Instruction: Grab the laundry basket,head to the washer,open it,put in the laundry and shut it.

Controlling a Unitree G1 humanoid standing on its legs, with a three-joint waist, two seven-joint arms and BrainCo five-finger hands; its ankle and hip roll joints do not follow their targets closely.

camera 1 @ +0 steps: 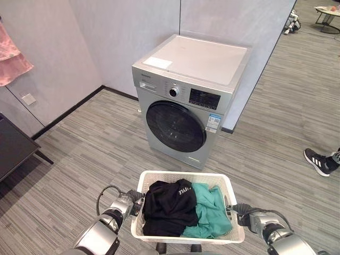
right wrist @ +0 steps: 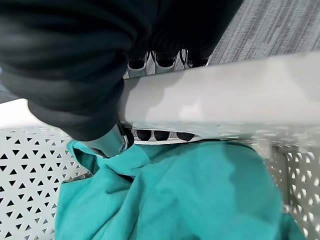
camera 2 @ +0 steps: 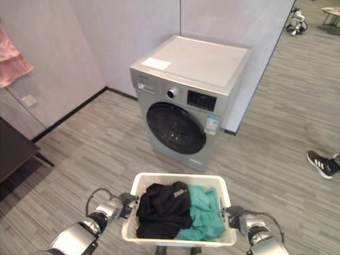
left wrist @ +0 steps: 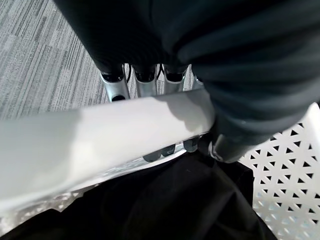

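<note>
A white perforated laundry basket (camera 1: 159, 177) hangs in front of me, carried between both hands. It holds a black garment (camera 1: 169, 206) and a teal garment (camera 1: 212, 210). My left hand (camera 1: 130, 203) is curled round the basket's left rim (left wrist: 100, 145), fingertips (left wrist: 165, 150) hooked under it. On the opposite side my right hand (camera 1: 241, 210) grips the right rim (right wrist: 225, 102) the same way. The silver front-loading washer (camera 1: 186, 95) stands ahead against the wall, its round dark door (camera 1: 175, 126) shut.
A person's black shoe (camera 1: 317, 161) rests on the floor at the right. A dark low table (camera 1: 13, 146) sits at the left, and pink cloth (camera 1: 11, 58) hangs on the left wall. Grey striped carpet (camera 1: 95, 154) lies between me and the washer.
</note>
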